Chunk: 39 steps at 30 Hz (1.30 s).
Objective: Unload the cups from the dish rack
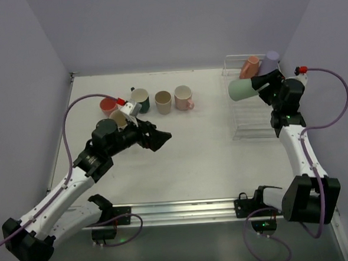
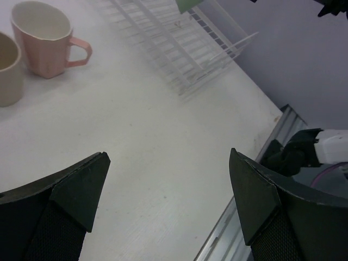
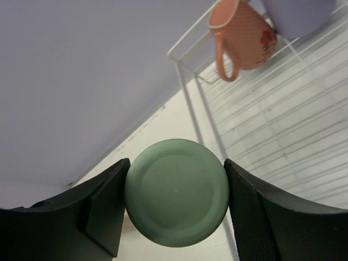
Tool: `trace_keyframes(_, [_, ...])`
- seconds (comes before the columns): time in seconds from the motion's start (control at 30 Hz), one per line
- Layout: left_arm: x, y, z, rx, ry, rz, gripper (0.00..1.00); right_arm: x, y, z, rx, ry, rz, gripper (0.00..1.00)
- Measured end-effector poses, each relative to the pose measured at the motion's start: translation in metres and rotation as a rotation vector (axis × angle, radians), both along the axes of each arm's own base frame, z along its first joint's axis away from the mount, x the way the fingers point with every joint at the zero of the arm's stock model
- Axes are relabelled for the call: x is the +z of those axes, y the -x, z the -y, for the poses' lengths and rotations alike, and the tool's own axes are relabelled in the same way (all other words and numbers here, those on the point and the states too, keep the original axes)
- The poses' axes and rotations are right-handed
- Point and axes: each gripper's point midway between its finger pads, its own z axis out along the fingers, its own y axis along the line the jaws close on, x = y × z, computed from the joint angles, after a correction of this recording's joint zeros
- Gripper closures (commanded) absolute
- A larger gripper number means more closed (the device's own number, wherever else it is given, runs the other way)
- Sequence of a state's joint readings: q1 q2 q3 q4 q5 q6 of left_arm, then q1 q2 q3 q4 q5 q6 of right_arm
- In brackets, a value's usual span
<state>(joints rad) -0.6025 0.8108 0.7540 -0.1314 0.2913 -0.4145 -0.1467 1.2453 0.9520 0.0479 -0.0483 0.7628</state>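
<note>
The light green cup [image 3: 175,191] is held tight between the right gripper's [image 1: 259,88] jaws, up over the dish rack's [image 1: 253,125] left side. The left gripper's [image 2: 168,155] jaws are spread wide apart above the table [image 1: 211,158].

The table [image 1: 205,158] carries a red cup [image 1: 107,104], cream cup [image 1: 119,118], dark green cup [image 1: 140,99], tan cup [image 1: 163,101] and pink cup [image 1: 184,97] around eleven o'clock, and the dish rack [image 1: 251,117] at two o'clock.

Lt green cup [image 3: 175,191] is showing plain matte green, salmon mug [image 3: 243,38] is carrying a small red flower print & lavender cup [image 1: 270,62] is looking plain. Dish rack [image 1: 250,126] is showing white wire against an off-white table [image 1: 211,158]. Red cup [image 1: 108,105], dk green cup [image 1: 140,98], tan cup [image 1: 163,101], pink mug [image 2: 46,41] & cream cup [image 1: 119,118] are showing solid colours, the pink w/ a cream inside
</note>
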Motion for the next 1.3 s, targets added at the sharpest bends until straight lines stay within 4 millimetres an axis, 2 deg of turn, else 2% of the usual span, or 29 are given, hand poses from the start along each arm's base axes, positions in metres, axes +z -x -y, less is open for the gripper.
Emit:
trace_keyframes(0.17, [-0.002,-0.008,0.046,-0.109,0.093,-0.106,0.01,0.039,0.026,-0.031,0.119,-0.096,0.151,0.67])
trace_keyframes(0.27, [-0.005,-0.01,0.075,-0.169,0.129,-0.161,0.01,0.051,0.044,-0.054,0.217,-0.165,0.225,0.67])
trace_keyframes(0.37, [-0.005,-0.015,0.099,-0.201,0.166,-0.195,0.02,0.046,0.06,-0.079,0.325,-0.25,0.249,0.67])
trace_keyframes(0.47, [-0.004,-0.021,0.115,-0.215,0.197,-0.208,0.02,0.035,0.072,-0.106,0.434,-0.328,0.224,0.67])
trace_keyframes(0.6, [0.004,-0.031,0.129,-0.218,0.237,-0.201,0.02,0.032,0.09,-0.134,0.56,-0.399,0.212,0.67])
trace_keyframes(0.67, [0.007,-0.036,0.132,-0.209,0.253,-0.194,0.02,0.034,0.098,-0.141,0.602,-0.42,0.223,0.67])
trace_keyframes(0.83, [0.014,-0.045,0.137,-0.192,0.271,-0.169,0.03,0.032,0.113,-0.154,0.685,-0.469,0.235,0.67])
trace_keyframes(1.03, [0.015,-0.051,0.144,-0.195,0.288,-0.156,0.09,0.029,0.12,-0.165,0.753,-0.505,0.227,0.66])
trace_keyframes(1.13, [0.014,-0.052,0.148,-0.206,0.303,-0.165,0.23,0.027,0.118,-0.168,0.767,-0.517,0.22,0.66])
trace_keyframes(1.17, [0.014,-0.051,0.149,-0.212,0.307,-0.17,0.34,0.027,0.118,-0.169,0.772,-0.521,0.219,0.66])
trace_keyframes(1.23, [0.017,-0.05,0.151,-0.221,0.323,-0.175,0.45,0.025,0.117,-0.173,0.784,-0.531,0.212,0.66])
trace_keyframes(1.27, [0.018,-0.05,0.151,-0.226,0.329,-0.177,0.58,0.025,0.117,-0.176,0.792,-0.539,0.21,0.66])
trace_keyframes(1.3, [0.018,-0.05,0.151,-0.224,0.333,-0.18,0.65,0.026,0.118,-0.178,0.798,-0.549,0.21,0.66])
